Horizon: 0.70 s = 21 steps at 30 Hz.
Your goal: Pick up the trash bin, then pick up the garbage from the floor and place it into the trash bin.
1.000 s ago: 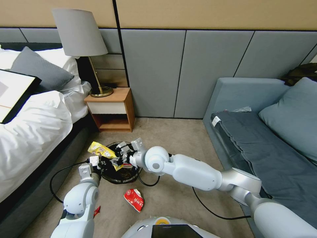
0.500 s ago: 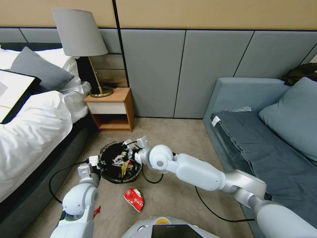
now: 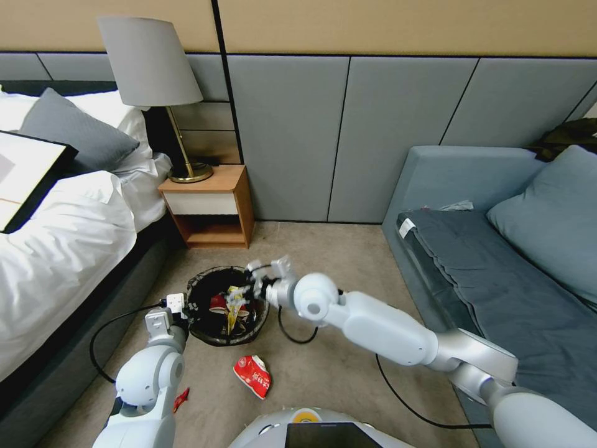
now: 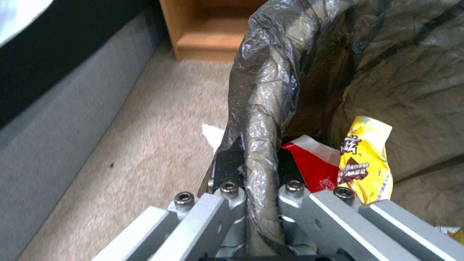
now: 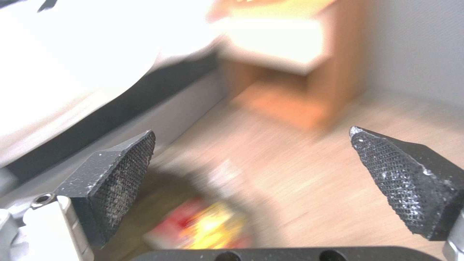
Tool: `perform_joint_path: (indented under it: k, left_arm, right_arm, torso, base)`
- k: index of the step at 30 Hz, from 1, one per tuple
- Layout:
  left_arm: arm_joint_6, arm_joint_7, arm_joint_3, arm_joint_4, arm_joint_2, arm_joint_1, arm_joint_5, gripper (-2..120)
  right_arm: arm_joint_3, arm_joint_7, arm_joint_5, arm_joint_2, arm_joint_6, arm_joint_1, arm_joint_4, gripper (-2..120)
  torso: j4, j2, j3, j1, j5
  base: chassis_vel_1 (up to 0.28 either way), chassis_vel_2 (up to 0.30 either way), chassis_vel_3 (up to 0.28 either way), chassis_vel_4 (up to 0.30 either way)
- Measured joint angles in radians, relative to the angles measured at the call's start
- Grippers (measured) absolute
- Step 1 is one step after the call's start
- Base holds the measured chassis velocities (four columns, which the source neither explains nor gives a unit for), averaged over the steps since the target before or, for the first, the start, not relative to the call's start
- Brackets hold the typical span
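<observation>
The trash bin (image 3: 227,306) stands on the carpet between the bed (image 3: 56,249) and the sofa (image 3: 497,261), in front of the nightstand (image 3: 211,208). The left gripper (image 4: 253,170) is clamped on the bin's left rim: one finger is outside and one inside, with the folded dark bag (image 4: 261,90) pressed between them. Inside the bin lie a yellow wrapper (image 4: 365,159) and a red one (image 4: 309,163).

The right gripper (image 3: 264,280) hangs above the far side of the bin. Its fingers (image 5: 116,170) are spread wide and hold nothing, so I judge it has let a piece go.

One red-and-white wrapper (image 3: 252,376) lies on the carpet near the robot's base, and a small red scrap (image 3: 181,398) lies beside the left arm — both need collecting. To do this well, the left grip should keep the bin level and steady. The right arm should rise clear of the rim before it swings, so that it does not catch the bag or the black cable (image 3: 292,333).

The yellow wrapper carries Chinese characters and a dark picture — I cannot read the brand.
</observation>
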Motion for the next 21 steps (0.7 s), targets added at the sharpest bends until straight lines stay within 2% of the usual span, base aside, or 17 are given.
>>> perform_joint_path:
  k: [1,3,5,6,7,8,9,10,11,13,14,15,17,18,20,21]
  left_arm:
    - [0.000,0.000,0.000,0.000,0.000,0.000,0.000,0]
    - [0.000,-0.001,0.000,-0.019,0.001,0.001,-0.006,0]
    - [0.000,-0.001,0.001,-0.024,0.001,0.001,-0.007,0]
    - [0.000,-0.001,0.004,-0.033,-0.002,0.003,-0.008,0]
    - [0.000,-0.001,0.004,-0.033,-0.002,0.003,-0.008,0]
    - [0.000,-0.001,0.006,-0.038,-0.005,0.005,-0.007,0]
    - [0.000,-0.001,0.006,-0.039,-0.005,0.005,-0.007,0]
    - [0.000,0.000,0.007,-0.044,-0.007,0.007,-0.006,0]
    - [0.000,0.000,0.007,-0.044,-0.007,0.007,-0.006,0]
    - [0.000,0.000,0.008,-0.049,-0.010,0.008,-0.006,0]
    - [0.000,0.000,0.008,-0.054,-0.010,0.013,-0.007,0]
    - [0.000,0.000,0.008,-0.054,-0.010,0.013,-0.007,0]
    - [0.000,-0.001,0.008,-0.060,-0.009,0.017,-0.008,0]
    - [0.000,-0.001,0.008,-0.060,-0.009,0.017,-0.008,0]
    - [-0.002,-0.002,0.009,-0.061,-0.011,0.018,-0.008,0]
    - [-0.002,-0.002,0.009,-0.061,-0.011,0.018,-0.008,0]
  right_arm:
    - [0.000,0.000,0.000,0.000,0.000,0.000,0.000,100]
    - [0.105,-0.011,-0.105,-0.058,0.044,-0.053,0.034,100]
    - [0.141,-0.014,-0.125,-0.071,0.055,-0.071,0.042,100]
    - [0.255,-0.026,-0.183,-0.099,0.091,-0.128,0.057,100]
    - [0.255,-0.026,-0.183,-0.099,0.091,-0.128,0.057,100]
    - [0.342,-0.043,-0.240,-0.111,0.117,-0.181,0.059,100]
    - [0.356,-0.046,-0.252,-0.112,0.121,-0.190,0.059,100]
    - [0.469,-0.080,-0.363,-0.116,0.160,-0.272,0.057,100]
    - [0.469,-0.080,-0.363,-0.116,0.160,-0.272,0.057,100]
    - [0.594,-0.119,-0.484,-0.108,0.202,-0.397,0.058,100]
    - [0.697,-0.141,-0.561,-0.092,0.235,-0.519,0.065,100]
    - [0.697,-0.141,-0.561,-0.092,0.235,-0.519,0.065,100]
    - [0.820,-0.161,-0.659,-0.044,0.301,-0.683,0.078,100]
    - [0.820,-0.161,-0.659,-0.044,0.301,-0.683,0.078,100]
    - [0.895,-0.182,-0.754,0.034,0.358,-0.794,0.081,100]
    - [0.895,-0.182,-0.754,0.034,0.358,-0.794,0.081,100]
  torso:
    - [0.0000,0.000,0.000,0.000,0.0000]
    - [-0.0004,0.000,0.000,0.000,0.0001]
    - [-0.0004,0.000,0.000,0.000,0.0003]
    - [-0.0004,0.000,0.000,0.000,0.0001]
    - [-0.0004,0.000,0.000,0.000,0.0001]
    - [-0.0001,0.000,0.000,0.000,0.0001]
    - [-0.0002,0.000,0.000,0.000,0.0002]
    - [0.0000,0.000,0.000,0.000,0.0001]
    - [0.0000,0.000,0.000,0.000,0.0001]
    - [0.0000,0.000,0.000,0.000,0.0001]
    - [-0.0009,0.000,0.000,0.000,0.0009]
    - [-0.0009,0.000,0.000,0.000,0.0009]
    - [-0.0008,0.000,0.000,0.000,-0.0003]
    - [-0.0008,0.000,0.000,0.000,-0.0003]
    - [0.0000,0.000,0.000,0.000,-0.0001]
    - [0.0000,0.000,0.000,0.000,-0.0001]
  base:
    - [0.000,0.000,0.000,0.000]
    - [0.000,0.000,0.000,0.000]
    - [0.000,0.000,0.000,0.000]
    - [0.000,0.000,0.000,0.000]
    - [0.000,0.000,0.000,0.000]
    - [0.000,0.000,0.000,0.000]
    - [0.000,0.000,0.000,0.000]
    - [0.000,0.000,0.000,0.000]
    - [0.000,0.000,0.000,0.000]
    - [0.000,0.000,0.000,0.000]
    - [0.000,0.000,0.000,0.000]
    - [0.000,0.000,0.000,0.000]
    - [0.000,0.000,0.000,0.000]
    - [0.000,0.000,0.000,0.000]
    - [0.000,0.000,0.000,0.000]
    - [0.000,0.000,0.000,0.000]
